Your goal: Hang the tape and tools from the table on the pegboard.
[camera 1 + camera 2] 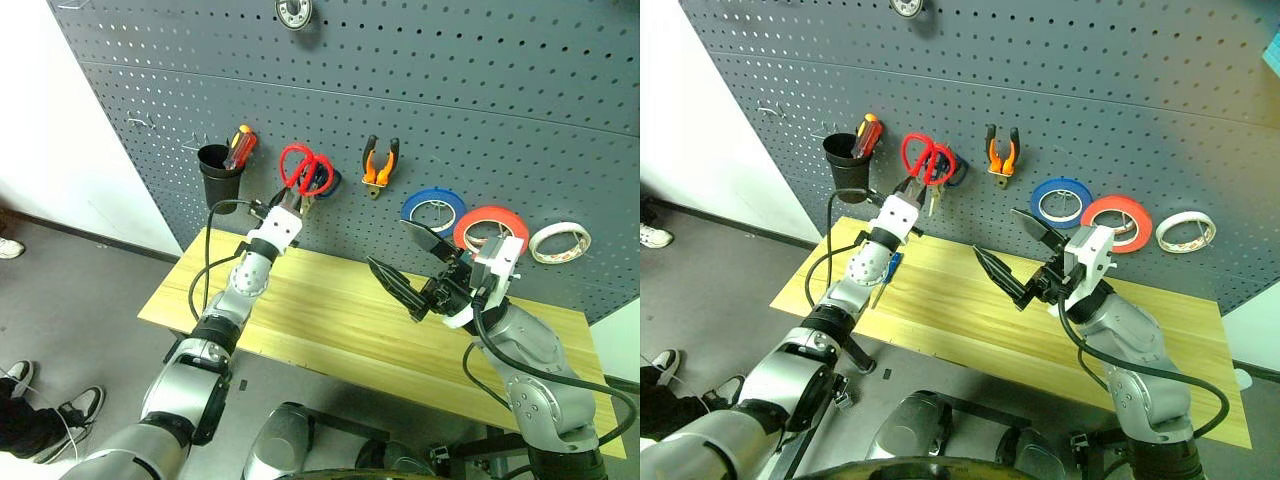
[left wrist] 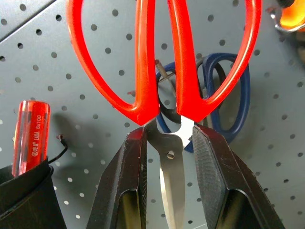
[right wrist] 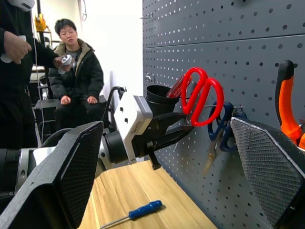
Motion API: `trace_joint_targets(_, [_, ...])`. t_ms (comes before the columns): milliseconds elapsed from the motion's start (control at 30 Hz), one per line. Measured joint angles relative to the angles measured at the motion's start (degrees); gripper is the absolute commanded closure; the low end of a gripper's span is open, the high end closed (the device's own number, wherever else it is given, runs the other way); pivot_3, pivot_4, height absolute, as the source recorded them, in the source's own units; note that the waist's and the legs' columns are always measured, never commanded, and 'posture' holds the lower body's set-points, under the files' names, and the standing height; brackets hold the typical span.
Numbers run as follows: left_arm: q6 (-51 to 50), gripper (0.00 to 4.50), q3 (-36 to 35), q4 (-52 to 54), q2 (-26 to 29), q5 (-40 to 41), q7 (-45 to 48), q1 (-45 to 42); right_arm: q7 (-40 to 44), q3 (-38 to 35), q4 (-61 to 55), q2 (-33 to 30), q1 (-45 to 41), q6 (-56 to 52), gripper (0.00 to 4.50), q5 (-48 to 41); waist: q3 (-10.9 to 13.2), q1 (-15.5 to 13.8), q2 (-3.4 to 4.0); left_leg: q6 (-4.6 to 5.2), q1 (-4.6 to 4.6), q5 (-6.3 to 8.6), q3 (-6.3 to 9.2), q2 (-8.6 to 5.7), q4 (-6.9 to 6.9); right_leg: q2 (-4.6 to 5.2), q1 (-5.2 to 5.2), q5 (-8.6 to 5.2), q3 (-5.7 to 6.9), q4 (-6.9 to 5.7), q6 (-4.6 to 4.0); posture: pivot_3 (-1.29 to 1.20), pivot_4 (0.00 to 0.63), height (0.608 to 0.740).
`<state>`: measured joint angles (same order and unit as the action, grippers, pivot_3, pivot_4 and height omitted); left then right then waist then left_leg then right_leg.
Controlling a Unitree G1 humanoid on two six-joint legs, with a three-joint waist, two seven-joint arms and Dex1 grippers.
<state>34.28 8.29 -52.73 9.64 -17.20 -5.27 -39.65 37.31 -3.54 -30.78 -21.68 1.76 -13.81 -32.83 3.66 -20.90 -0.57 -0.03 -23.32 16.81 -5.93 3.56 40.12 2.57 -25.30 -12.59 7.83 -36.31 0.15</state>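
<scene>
My left gripper (image 1: 290,205) is shut on the blades of the red-handled scissors (image 2: 143,57), holding their loops up against the dark grey pegboard (image 1: 450,100), in front of the hook with the blue-handled scissors (image 2: 240,95). I cannot tell whether the red loops rest on a hook. The orange-and-black pliers (image 1: 380,163) and the red tape (image 1: 490,228) hang on the board. The blue-handled screwdriver (image 3: 138,212) lies on the table (image 1: 330,310) beneath the left arm. My right gripper (image 1: 388,245) hovers open over the table's middle, holding nothing.
A black cup (image 1: 220,172) with a red-and-yellow screwdriver (image 1: 240,147) hangs left of the scissors. A blue roll (image 1: 433,208) and a whitish roll (image 1: 560,242) flank the red tape. A person (image 3: 76,81) sits beyond the table's left end, and another stands beside them.
</scene>
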Motion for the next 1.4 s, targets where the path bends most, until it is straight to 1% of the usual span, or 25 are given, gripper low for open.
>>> trace_joint_targets(233, [2.0,3.48,0.0,-1.0,-0.2,0.4,1.3,-0.2,-0.3,0.0,0.0,0.0,0.0,0.0,0.0,0.2,0.0,0.0,0.0,0.0,-0.02,0.0,0.0,-0.01,0.01,0.02,0.0,0.01,0.0,0.0,-0.01,0.27,0.026,0.718])
trace_joint_targets(433, [5.3,3.48,-0.1,4.8,0.1,2.6,5.0,3.1,-0.3,0.0,0.0,-0.1,0.5,0.0,0.0,0.6,0.0,0.2,0.01,0.0,0.0,0.0,0.0,0.01,0.0,0.01,0.0,0.01,0.0,0.0,-0.02,0.27,0.027,0.718])
trace_joint_targets(600, [4.7,3.48,-0.1,7.0,0.7,3.0,6.3,4.1,-0.3,0.0,0.0,-0.1,0.7,0.0,0.0,0.6,-0.1,0.5,0.01,0.0,0.01,0.0,0.0,0.01,0.01,0.0,0.01,0.01,0.0,-0.02,-0.01,0.27,0.027,0.718])
trace_joint_targets(867, [2.7,3.48,0.1,1.6,-0.3,2.6,6.4,3.1,-0.3,0.1,0.0,-0.1,0.8,0.0,0.0,0.9,-0.2,1.1,0.01,0.0,0.0,0.0,0.01,0.0,0.02,0.01,0.01,0.0,0.0,-0.01,-0.01,0.26,0.025,0.718])
trace_joint_targets(1100, [2.7,3.48,0.5,-1.8,-0.9,1.6,5.8,-0.3,-0.4,0.2,0.0,-0.1,0.8,0.0,0.0,1.2,-0.2,1.8,0.02,0.0,0.0,0.0,0.0,-0.01,0.01,0.0,0.01,0.0,0.0,-0.01,-0.01,0.26,0.024,0.718])
trace_joint_targets(1400, [2.4,3.48,1.2,-7.6,-1.0,0.0,3.2,-1.8,-0.8,0.5,-0.5,-0.2,0.9,0.0,0.0,1.3,-0.2,1.9,0.01,0.0,0.0,0.0,0.0,-0.02,0.02,0.01,0.01,0.01,0.0,-0.01,-0.01,0.26,0.026,0.718])
